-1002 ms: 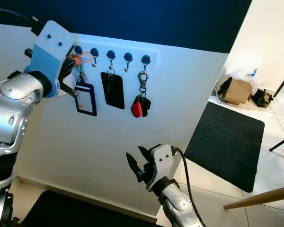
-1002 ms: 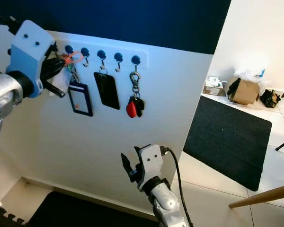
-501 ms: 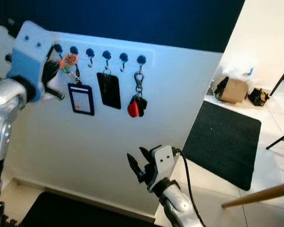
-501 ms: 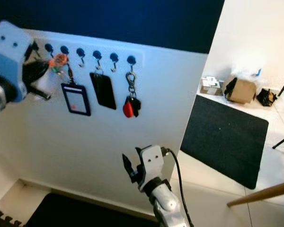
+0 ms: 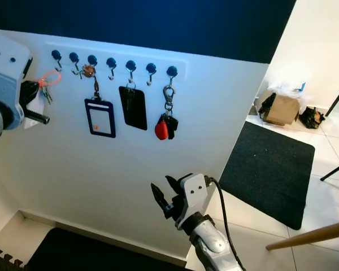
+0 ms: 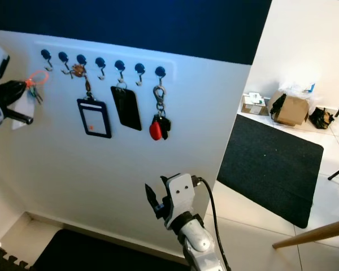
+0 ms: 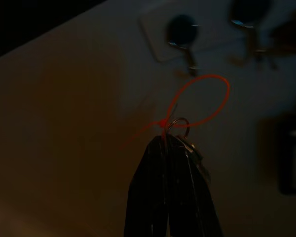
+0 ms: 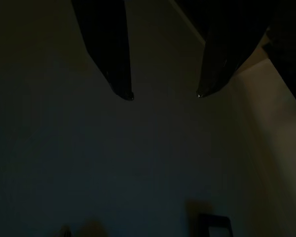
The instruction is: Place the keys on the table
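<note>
The keys (image 5: 46, 92) hang on a ring with an orange loop (image 7: 201, 100). My left gripper (image 5: 35, 97) is shut on them, held just off the white wall, left of and a little below the row of blue hooks (image 5: 110, 61). In the left wrist view the black fingers (image 7: 153, 197) pinch the key ring, and the loop hangs free of the nearest hook (image 7: 183, 33). My right gripper (image 5: 164, 195) sits low in front of the wall, open and holding nothing, its fingertips (image 8: 123, 91) apart.
On the hooks hang a blue badge holder (image 5: 100, 117), a black card (image 5: 134, 107) and a red fob with dark keys (image 5: 165, 127). A black mat (image 5: 268, 169) and a cardboard box (image 5: 282, 107) lie to the right. A wooden pole (image 5: 311, 237) crosses the lower right.
My left gripper has carried the orange-looped keys left along the rail. The right gripper has stayed where it was.
</note>
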`<state>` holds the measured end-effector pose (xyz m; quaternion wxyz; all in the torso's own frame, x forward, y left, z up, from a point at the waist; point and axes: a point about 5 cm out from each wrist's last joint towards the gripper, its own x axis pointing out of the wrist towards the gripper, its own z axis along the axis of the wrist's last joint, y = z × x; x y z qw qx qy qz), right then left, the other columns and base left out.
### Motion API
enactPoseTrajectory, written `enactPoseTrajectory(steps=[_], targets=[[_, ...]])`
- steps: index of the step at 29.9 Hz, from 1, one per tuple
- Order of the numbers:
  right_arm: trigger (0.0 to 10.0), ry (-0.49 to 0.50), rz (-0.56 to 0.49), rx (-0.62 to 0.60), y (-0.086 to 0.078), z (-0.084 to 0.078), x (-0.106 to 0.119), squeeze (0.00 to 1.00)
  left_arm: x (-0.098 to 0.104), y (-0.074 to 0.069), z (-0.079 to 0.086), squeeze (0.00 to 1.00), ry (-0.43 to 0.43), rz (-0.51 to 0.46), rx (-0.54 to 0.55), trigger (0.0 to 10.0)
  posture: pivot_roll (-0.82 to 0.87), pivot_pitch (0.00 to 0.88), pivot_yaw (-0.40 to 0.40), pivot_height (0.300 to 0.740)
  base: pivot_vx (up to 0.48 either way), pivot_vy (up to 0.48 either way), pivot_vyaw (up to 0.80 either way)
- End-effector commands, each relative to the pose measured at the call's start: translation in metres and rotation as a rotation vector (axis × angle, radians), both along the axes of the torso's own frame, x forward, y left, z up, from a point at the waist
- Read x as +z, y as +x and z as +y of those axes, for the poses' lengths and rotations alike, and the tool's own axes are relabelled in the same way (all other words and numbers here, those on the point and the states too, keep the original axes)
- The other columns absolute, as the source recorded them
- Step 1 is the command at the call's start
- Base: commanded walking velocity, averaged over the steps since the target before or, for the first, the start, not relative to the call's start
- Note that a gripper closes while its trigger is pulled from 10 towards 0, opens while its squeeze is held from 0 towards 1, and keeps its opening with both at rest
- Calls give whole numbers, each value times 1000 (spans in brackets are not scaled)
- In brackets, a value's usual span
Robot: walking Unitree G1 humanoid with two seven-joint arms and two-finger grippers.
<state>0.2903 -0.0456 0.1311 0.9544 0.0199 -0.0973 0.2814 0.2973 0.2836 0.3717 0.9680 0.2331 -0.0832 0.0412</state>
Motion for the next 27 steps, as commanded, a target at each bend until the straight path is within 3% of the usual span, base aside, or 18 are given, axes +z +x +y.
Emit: enactPoseTrajectory(steps=[1, 8, 21, 27], targets=[[10000, 6, 25, -5, -1, -1, -4, 0, 3, 7, 0, 0, -2, -34, 19, 10000, 252, 171, -22, 740, 0, 0, 0], [10000, 7, 22, -3, -1, 0, -4, 0, 1, 30, 2, 0, -46, -57, 44, 10000, 237, 169, -16, 740, 0, 0, 0], [10000, 3, 22, -12, -2, -2, -4, 0, -8, 43, -3, 0, -23, -37, 19, 10000, 235, 165, -16, 740, 0, 0, 0], [10000, 5, 20, -8, -2, -1, -3, 0, -5, 38, 4, 0, -56, -71, 56, 10000, 239, 164, -19, 740, 0, 0, 0]])
